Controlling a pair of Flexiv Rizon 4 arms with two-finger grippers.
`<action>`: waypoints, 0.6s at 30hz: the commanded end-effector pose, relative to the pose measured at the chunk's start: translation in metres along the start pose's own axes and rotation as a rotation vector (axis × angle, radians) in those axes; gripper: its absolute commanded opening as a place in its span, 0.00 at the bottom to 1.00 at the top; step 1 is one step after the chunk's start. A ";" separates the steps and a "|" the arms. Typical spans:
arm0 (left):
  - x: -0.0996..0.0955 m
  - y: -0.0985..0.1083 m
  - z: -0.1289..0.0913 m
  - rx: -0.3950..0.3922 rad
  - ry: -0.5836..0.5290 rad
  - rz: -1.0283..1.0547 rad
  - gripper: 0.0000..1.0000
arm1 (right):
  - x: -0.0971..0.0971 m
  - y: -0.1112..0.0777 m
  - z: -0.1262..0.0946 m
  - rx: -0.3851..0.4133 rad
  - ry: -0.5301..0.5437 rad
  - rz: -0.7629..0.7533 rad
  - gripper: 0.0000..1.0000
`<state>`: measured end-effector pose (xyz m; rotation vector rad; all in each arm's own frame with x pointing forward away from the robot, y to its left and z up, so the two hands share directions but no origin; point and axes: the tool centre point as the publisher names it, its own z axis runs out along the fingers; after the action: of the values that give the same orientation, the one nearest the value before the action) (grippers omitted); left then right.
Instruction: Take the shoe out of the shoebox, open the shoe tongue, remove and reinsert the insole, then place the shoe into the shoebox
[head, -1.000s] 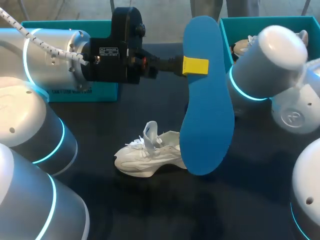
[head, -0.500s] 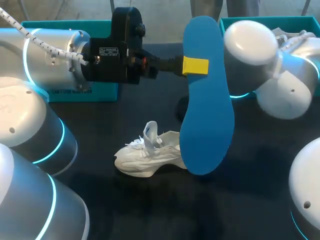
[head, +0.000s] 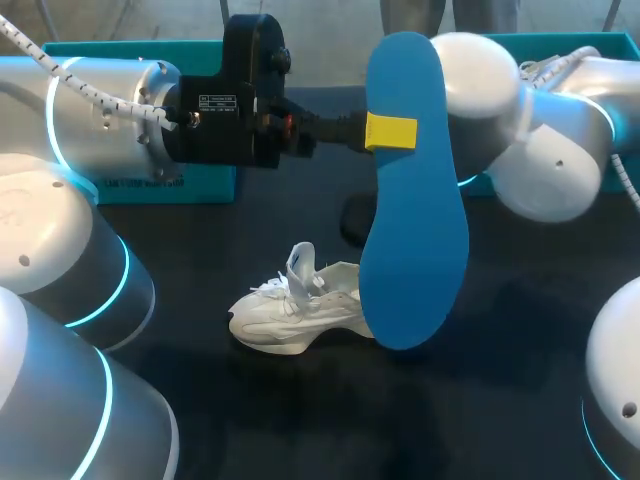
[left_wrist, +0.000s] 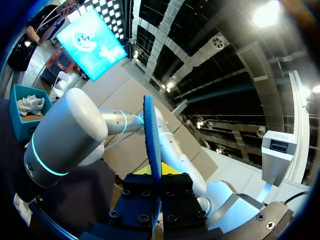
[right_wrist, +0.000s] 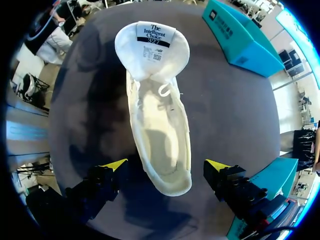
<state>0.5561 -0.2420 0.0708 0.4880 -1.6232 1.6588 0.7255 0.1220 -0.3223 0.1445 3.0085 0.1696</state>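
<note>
My left gripper (head: 390, 131) is shut on a blue insole (head: 412, 215) and holds it upright, high over the table. In the left wrist view the insole (left_wrist: 152, 131) shows edge-on between the fingers. A white shoe (head: 295, 315) lies on the dark table under it. In the right wrist view my right gripper (right_wrist: 166, 165) hangs open above the shoe (right_wrist: 160, 125), its yellow tips on either side of the heel and not touching it. The tongue (right_wrist: 152, 47) is folded out and the inside is bare. In the head view the insole hides the right gripper.
A teal shoebox (head: 140, 183) stands at the back left and another (head: 590, 39) at the back right behind my right arm (head: 530, 130). That right box (left_wrist: 20, 117) holds a second white shoe (left_wrist: 31, 104). Both boxes (right_wrist: 240, 37) stand behind the shoe on the table.
My right arm has swung left from the right shoebox towards the middle, behind the insole and over the shoe. The left arm and insole have not moved.
</note>
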 end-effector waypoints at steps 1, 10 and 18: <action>0.006 0.006 0.004 0.017 -0.006 0.000 0.00 | -0.001 -0.001 0.003 -0.005 0.003 0.023 1.00; 0.006 0.006 0.004 0.017 -0.006 0.000 0.00 | 0.000 -0.002 0.004 -0.034 0.016 0.025 1.00; 0.006 0.006 0.004 0.017 -0.006 0.000 0.00 | 0.000 -0.002 0.004 -0.034 0.016 0.025 1.00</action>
<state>0.5561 -0.2420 0.0708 0.4880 -1.6231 1.6589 0.7267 0.1209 -0.3257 0.1789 3.0208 0.2253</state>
